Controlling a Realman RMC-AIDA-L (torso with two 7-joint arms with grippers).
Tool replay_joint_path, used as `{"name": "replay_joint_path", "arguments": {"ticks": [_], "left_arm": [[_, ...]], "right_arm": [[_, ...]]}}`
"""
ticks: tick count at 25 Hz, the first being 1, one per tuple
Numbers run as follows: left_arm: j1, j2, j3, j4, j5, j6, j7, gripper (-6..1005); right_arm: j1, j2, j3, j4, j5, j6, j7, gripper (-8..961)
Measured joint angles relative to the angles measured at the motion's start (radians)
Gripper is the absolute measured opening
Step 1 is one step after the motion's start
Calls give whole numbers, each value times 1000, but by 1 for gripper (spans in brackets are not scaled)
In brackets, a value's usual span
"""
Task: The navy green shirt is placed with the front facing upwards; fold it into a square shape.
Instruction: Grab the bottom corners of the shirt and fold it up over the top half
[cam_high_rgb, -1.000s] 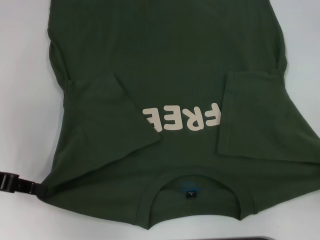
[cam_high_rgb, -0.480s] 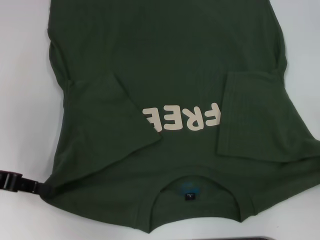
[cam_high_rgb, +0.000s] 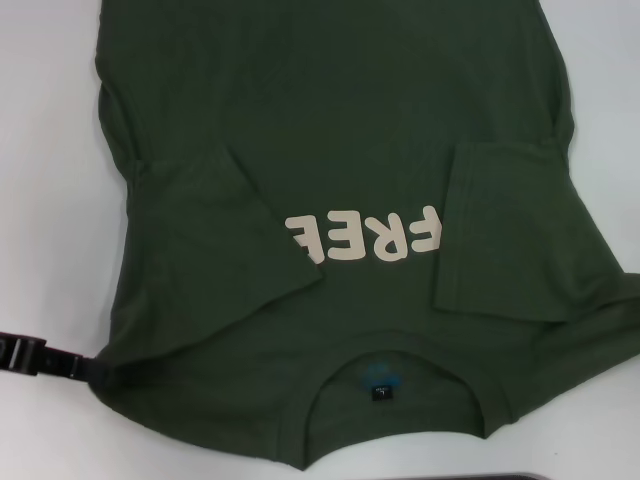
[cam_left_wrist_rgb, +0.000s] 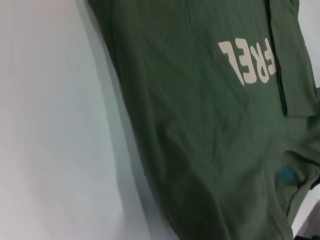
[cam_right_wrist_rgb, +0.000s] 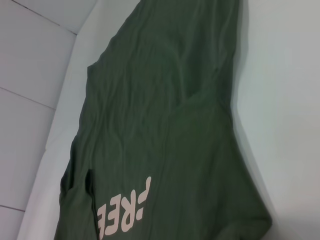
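The navy green shirt (cam_high_rgb: 340, 130) lies face up on the white table, neck towards me, with its cream "FREE" print (cam_high_rgb: 365, 238) partly covered. Both sleeves are folded in over the chest, the left sleeve (cam_high_rgb: 230, 240) and the right sleeve (cam_high_rgb: 500, 230). The blue neck label (cam_high_rgb: 380, 380) shows inside the collar. My left gripper (cam_high_rgb: 88, 368) reaches in from the left and holds the shirt's near left shoulder corner. The right gripper is out of view; the near right shoulder is raised at the frame's right edge. The shirt also shows in the left wrist view (cam_left_wrist_rgb: 200, 125) and in the right wrist view (cam_right_wrist_rgb: 165, 125).
The white table (cam_high_rgb: 40, 200) shows on both sides of the shirt. A dark strip (cam_high_rgb: 530, 477) lies at the near edge of the head view. A pale wall stands beyond the table's far side (cam_right_wrist_rgb: 30, 75).
My left gripper has moved a little away from me with the shoulder corner. The near right shoulder has also risen and shifted away, baring more table below it.
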Motion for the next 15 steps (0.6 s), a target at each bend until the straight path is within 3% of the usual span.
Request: {"name": "replay_joint_path", "arguments": {"ticks": [3, 9, 11, 15], "left_arm": [[-6, 0, -4, 0, 0, -14, -5, 50], [-19, 5, -22, 0, -1, -42, -8, 160], [-23, 7, -23, 0, 0, -43, -8, 382], [-25, 12, -22, -1, 7, -42, -16, 572]], "right_arm": [[1, 0, 3, 0, 0, 1, 1, 30], [3, 0, 4, -2, 1, 3, 8, 30], [4, -1, 5, -4, 2, 4, 12, 30], [6, -1, 6, -5, 3, 9, 13, 30]]}}
